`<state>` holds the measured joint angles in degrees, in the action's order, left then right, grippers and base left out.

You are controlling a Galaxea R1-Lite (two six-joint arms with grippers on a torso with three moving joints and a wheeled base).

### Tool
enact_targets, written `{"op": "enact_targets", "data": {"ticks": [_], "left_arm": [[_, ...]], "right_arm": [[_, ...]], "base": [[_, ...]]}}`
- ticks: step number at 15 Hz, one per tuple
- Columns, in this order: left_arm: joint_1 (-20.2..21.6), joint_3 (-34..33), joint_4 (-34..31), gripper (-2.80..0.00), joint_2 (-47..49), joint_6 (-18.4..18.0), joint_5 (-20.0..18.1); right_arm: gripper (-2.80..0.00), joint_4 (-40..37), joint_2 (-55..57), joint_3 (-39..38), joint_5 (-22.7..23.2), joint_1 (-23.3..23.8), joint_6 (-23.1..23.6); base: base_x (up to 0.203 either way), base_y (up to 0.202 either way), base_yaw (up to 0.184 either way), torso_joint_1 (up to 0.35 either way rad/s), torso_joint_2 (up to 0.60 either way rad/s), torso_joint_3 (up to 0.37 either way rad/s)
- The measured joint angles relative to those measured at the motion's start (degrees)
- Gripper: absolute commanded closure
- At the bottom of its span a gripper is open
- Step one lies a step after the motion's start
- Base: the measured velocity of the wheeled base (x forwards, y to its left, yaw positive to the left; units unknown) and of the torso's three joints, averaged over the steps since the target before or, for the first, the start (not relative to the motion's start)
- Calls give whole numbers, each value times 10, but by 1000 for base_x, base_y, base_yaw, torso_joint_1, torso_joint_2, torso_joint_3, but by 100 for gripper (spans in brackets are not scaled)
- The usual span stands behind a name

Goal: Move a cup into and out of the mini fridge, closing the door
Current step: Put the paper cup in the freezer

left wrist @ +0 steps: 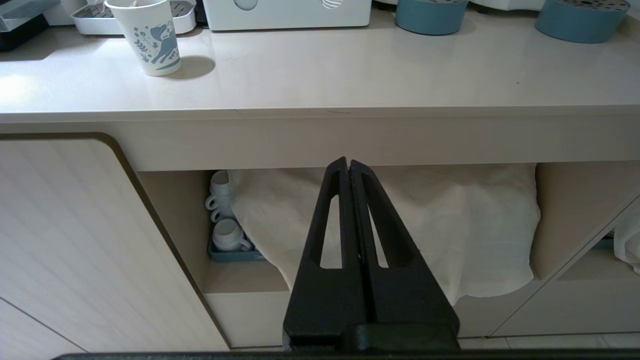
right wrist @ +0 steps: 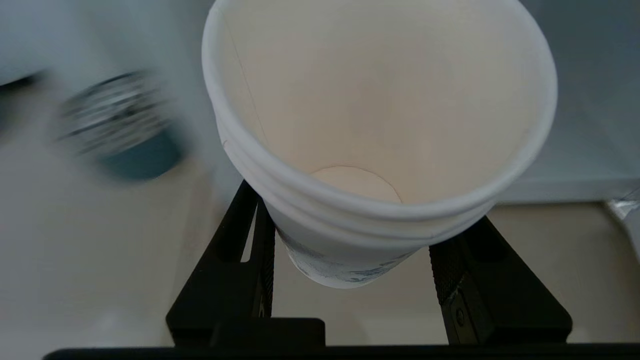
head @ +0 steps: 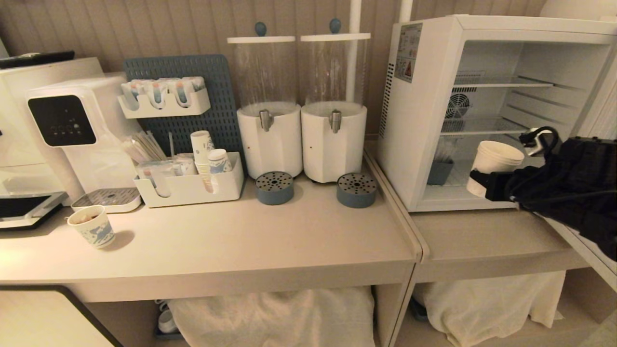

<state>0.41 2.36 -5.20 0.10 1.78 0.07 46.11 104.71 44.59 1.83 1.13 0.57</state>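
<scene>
The mini fridge (head: 424, 120) stands at the right of the counter with its inside showing. Its door (head: 597, 103) is swung open, and only an edge shows at the far right. My right gripper (head: 478, 184) is shut on the cup (head: 494, 164), a white paper cup held upright at the mouth of the fridge's lower compartment. In the right wrist view the cup (right wrist: 380, 115) sits between the two fingers of the right gripper (right wrist: 360, 250), its base clear of the beige counter. My left gripper (left wrist: 348, 162) is shut and empty, parked below the counter's front edge.
A shorter cup with a blue drawing (head: 92, 227) stands at the counter's left front. Two drink dispensers (head: 301, 111), two blue drip cups (head: 274, 188), an organiser tray (head: 190, 190) with stacked cups and a water machine (head: 72, 130) line the back. A small blue-grey container (head: 439, 172) sits inside the fridge.
</scene>
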Motion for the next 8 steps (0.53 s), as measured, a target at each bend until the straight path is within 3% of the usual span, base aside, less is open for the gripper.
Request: {"op": "enact_targets", "data": {"ticks": [5,8], "left_arm": [[0,0,0,0,0,1,0],[0,0,0,0,0,1,0]], "right_arm": [[0,268,174,30,-163,33,3],[0,312,214,45,-178,51,17]], "base": [[0,0,0,0,0,0],[0,0,0,0,0,0]]}}
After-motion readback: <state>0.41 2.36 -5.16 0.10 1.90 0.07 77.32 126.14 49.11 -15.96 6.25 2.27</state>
